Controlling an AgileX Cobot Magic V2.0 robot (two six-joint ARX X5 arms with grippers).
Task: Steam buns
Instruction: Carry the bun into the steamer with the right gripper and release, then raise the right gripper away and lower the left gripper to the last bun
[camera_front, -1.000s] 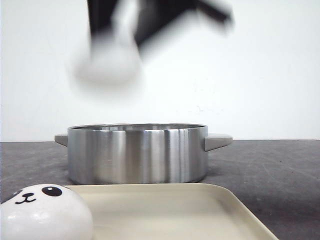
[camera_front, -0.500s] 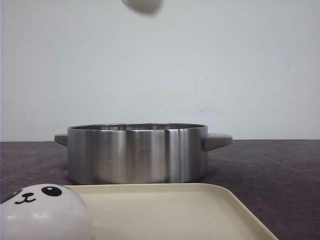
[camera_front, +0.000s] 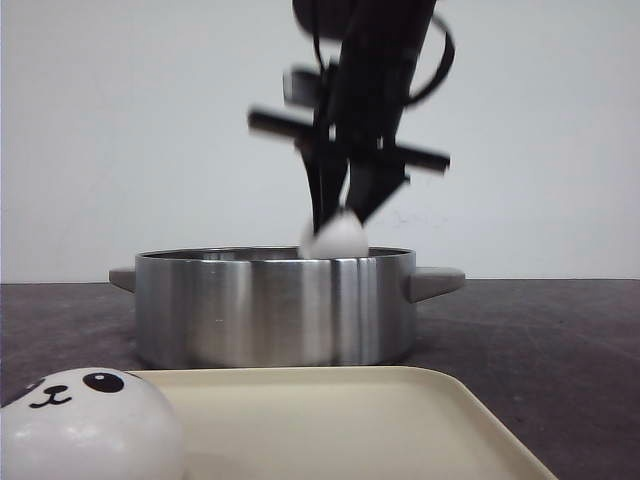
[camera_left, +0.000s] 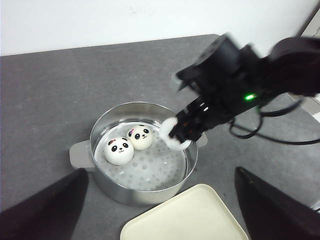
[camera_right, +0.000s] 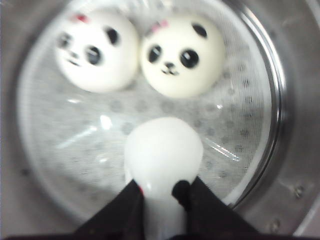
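Right gripper (camera_front: 340, 222) clamped on 1 bun (camera_right: 162, 150), held just above steel pot (camera_left: 142, 187) rim. 2 buns (camera_left: 119, 151) (camera_left: 140, 137) touching on perforated liner inside pot. 4th bun (camera_front: 88, 425) on cream tray (camera_front: 350, 420). Left gripper fingers (camera_left: 42, 207) spread apart, holding nothing.

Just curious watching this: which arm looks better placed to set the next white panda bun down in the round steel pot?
The right gripper: it already holds a white bun above the round steel pot. The left gripper's fingers are empty.

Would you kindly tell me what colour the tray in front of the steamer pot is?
The tray is a plain pale cream, clearest in the front view.
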